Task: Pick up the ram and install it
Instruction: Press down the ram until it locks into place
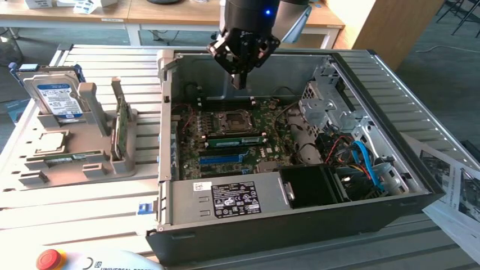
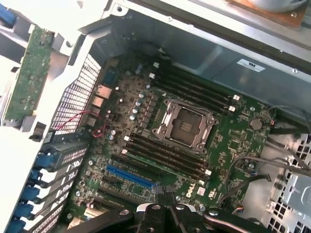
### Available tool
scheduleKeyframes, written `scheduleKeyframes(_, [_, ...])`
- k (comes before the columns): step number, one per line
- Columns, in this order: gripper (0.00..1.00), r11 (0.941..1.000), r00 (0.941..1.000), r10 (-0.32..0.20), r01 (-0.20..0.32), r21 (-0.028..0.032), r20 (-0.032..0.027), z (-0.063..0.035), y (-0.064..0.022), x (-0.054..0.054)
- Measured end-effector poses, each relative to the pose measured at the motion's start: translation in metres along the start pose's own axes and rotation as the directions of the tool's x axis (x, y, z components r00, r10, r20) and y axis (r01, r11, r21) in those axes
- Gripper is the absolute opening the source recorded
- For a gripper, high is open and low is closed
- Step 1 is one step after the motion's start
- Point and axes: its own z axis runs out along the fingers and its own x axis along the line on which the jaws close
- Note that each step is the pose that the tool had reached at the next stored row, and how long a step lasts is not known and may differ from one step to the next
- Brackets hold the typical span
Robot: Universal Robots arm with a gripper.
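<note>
Closed fingers over the open case

My gripper (image 1: 238, 76) hung with its jaws pressed together on nothing, above the motherboard (image 1: 225, 132) inside the computer case (image 1: 300, 225). The ram (image 1: 236, 140) stood on edge in 1 slot just beside the CPU socket (image 1: 227, 120), apart from me.

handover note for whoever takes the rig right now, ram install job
Gripper: shut, nothing visibly held, hanging over the open pc case, above the motherboard near the cpu socket.
Ram: a green stick stands in a slot beside the socket, on the side towards the exterior camera.
Tray on the exterior view's left: another green stick lying flat, the hard drive, and an upright expansion card.
Done: the stick looks placed in its slot.
Left: I cannot tell whether it is fully seated or latched.
</note>
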Motion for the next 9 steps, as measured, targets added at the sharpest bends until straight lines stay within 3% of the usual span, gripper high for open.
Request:
scheduleKeyframes(4, [0.11,0.9984,0.9984,0.057,-0.057,0.0000,0.0021,0.0005,0.0000,0.0000])
scheduleKeyframes(9, [0.11,0.9918,0.9918,0.128,-0.128,-0.0001,0.0047,0.0009,0.0000,0.0000])
